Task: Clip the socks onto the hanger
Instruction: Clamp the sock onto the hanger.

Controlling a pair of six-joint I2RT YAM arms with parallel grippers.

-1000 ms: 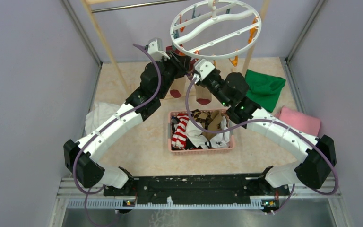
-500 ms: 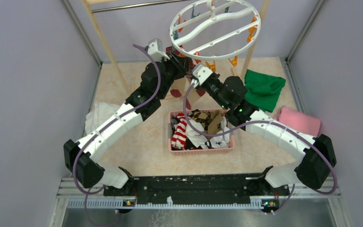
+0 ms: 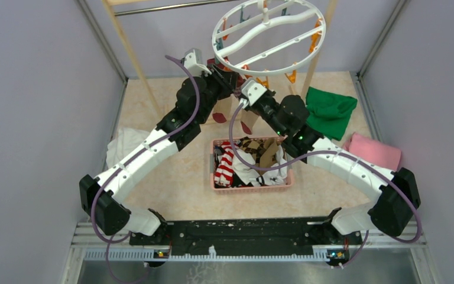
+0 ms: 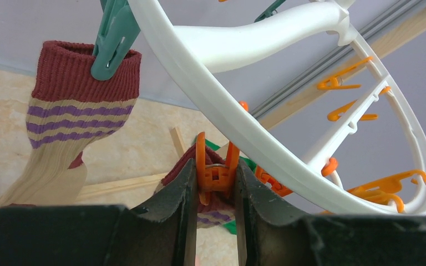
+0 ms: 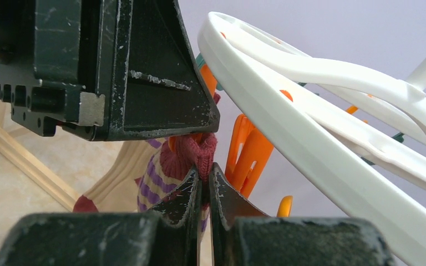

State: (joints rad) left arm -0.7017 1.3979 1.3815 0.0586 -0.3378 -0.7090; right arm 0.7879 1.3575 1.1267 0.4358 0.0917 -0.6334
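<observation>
right end effector [image 5: 205,178], pinching shut on a tan and maroon striped sock [image 5: 188,155], is just finishing raising its cuff to the orange plastic peg [image 4: 216,170] the left end effector [image 4: 214,177] is squeezing, readying clipping.

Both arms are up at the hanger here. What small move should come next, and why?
Probably raise the right fingers slightly to feed the striped sock into the orange peg. The left fingers are squeezing that peg, and the pinched cuff sits just beneath them; whether it is seated cannot be seen.
</observation>
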